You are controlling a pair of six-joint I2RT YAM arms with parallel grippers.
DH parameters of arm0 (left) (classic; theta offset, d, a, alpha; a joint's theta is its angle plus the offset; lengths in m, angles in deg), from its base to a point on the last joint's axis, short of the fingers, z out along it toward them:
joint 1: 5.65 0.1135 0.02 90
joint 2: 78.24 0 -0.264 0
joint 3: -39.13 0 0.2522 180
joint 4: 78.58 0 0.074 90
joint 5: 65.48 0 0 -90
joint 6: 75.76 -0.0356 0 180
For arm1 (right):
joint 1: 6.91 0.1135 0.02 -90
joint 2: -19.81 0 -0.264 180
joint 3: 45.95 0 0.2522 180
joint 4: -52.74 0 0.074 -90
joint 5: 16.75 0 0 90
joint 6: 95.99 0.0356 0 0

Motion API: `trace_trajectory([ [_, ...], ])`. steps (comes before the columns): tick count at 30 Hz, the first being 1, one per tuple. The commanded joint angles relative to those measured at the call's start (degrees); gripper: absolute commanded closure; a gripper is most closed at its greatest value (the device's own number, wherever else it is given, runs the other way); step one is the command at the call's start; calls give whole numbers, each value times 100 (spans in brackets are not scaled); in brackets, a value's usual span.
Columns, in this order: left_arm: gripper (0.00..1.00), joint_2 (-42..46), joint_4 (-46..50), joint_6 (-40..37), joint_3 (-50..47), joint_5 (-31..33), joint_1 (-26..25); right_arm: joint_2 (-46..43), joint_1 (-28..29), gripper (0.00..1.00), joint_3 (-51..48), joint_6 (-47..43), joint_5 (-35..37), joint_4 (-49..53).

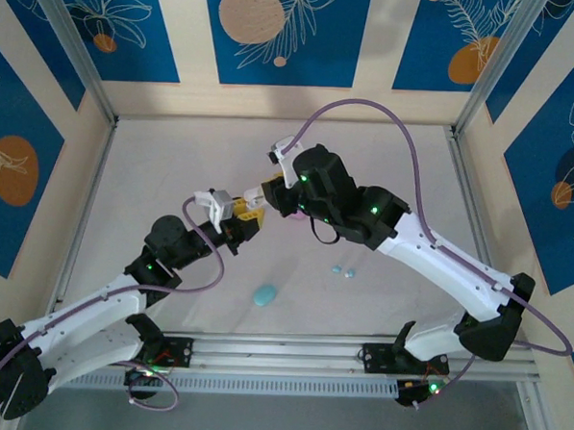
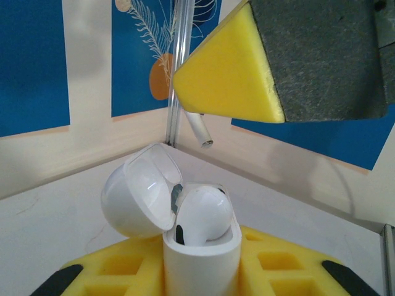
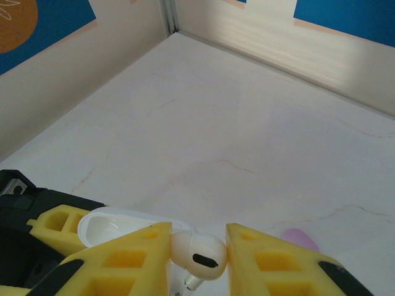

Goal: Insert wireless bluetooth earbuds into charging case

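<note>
Left tool (image 2: pixel 200 280) clamped on white glossy plastic charging case (image 2: pixel 200 262), round lid (image 2: pixel 139 197) flipped open, one white earbud (image 2: pixel 205 213) seated inside. Right tool (image 3: pixel 197 253) just above, pinched second white earbud (image 3: pixel 200 258), stem down. Cyan oval case (image 1: pixel 264 295) and cyan bud pair (image 1: pixel 343 271) lay on pale marbled table (image 1: pixel 155 170).
</note>
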Motion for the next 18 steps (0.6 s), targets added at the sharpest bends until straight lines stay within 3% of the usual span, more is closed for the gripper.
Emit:
trace_trajectory([
  [1, 71, 87, -302, 101, 180, -98, -54, 27, 35, 73, 138, -137, -46, -83],
  [18, 71, 64, -497, 180, 161, -42, -59, 122, 22, 73, -84, -126, -376, 28],
])
